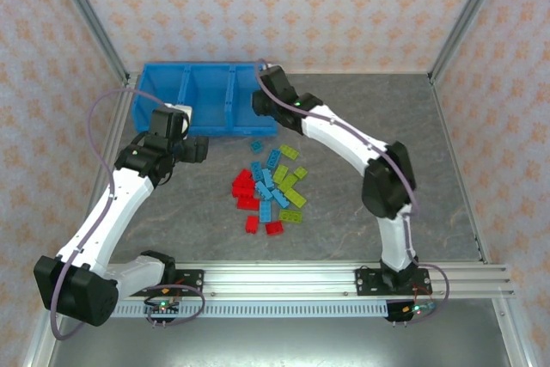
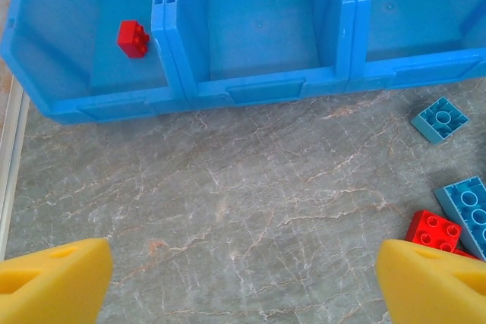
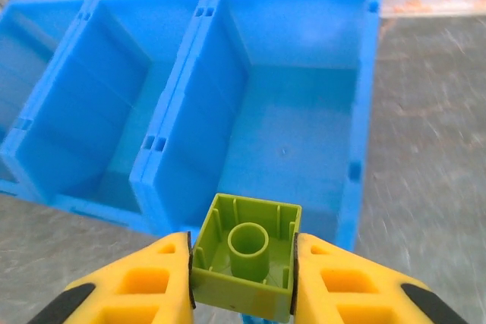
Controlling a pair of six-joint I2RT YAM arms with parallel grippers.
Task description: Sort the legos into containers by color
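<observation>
Facing the blue bin (image 3: pixel 366 104), a green lego (image 3: pixel 244 254) is clamped by the right gripper (image 3: pixel 243 267); the left gripper (image 2: pixel 243 278) is spread open near loose legos (image 2: pixel 444 229).

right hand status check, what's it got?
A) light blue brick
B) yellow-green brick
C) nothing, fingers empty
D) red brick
B: the right wrist view shows a yellow-green brick clamped between the right hand's yellow fingers, its hollow underside facing the camera and the blue bin beyond it.
</observation>
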